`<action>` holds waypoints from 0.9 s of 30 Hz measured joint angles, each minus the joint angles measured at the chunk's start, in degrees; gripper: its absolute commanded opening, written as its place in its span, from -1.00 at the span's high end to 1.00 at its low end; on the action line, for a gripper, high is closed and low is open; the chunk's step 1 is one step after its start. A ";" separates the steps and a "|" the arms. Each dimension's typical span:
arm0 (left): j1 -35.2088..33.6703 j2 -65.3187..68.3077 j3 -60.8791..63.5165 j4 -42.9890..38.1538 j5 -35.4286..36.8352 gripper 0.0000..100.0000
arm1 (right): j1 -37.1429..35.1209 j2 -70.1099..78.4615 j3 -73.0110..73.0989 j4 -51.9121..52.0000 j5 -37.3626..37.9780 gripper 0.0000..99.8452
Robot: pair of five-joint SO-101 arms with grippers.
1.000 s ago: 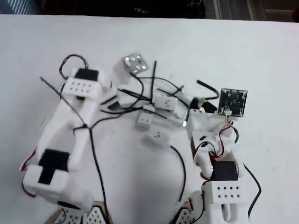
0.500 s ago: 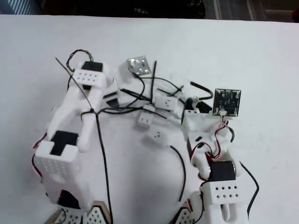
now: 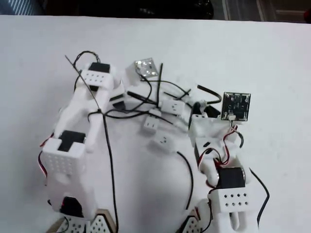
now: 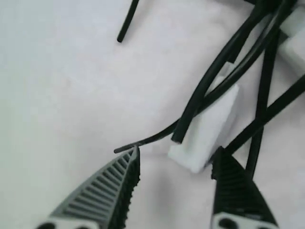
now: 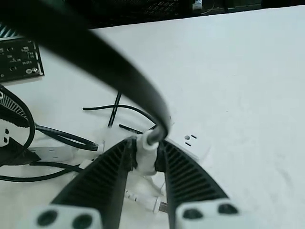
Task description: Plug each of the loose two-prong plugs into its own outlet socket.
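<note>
White plug [image 5: 145, 161] inside right hand [image 5: 145, 142]

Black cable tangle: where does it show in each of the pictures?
High view: the black cable tangle lies mid-table, between the two arms.
Left wrist view: its cables cross a white block by the open left gripper.
Right wrist view: it lies beyond the right gripper, shut on a white plug.
Shared landmark: the white table.

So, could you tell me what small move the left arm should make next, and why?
Probably ease the left gripper forward and close on the white block: its jaws stand open with the block's corner between them, black cables lying over it. The right gripper holds a white plug.
</note>
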 measured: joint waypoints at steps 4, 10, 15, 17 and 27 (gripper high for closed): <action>1.32 0.00 0.00 0.00 0.00 0.62 | 0.00 0.00 0.00 0.00 0.00 0.97; 2.20 0.00 0.00 0.00 0.00 0.63 | 0.00 0.00 0.00 0.00 0.00 0.97; 2.29 0.00 -0.70 4.66 0.00 0.63 | 0.00 0.00 0.00 0.00 0.00 0.97; 2.29 -0.09 -1.14 7.03 0.00 0.62 | 0.00 0.00 0.00 0.00 0.00 0.97; 3.08 -0.35 0.09 3.25 0.00 0.42 | 0.00 0.00 0.00 0.00 0.00 0.97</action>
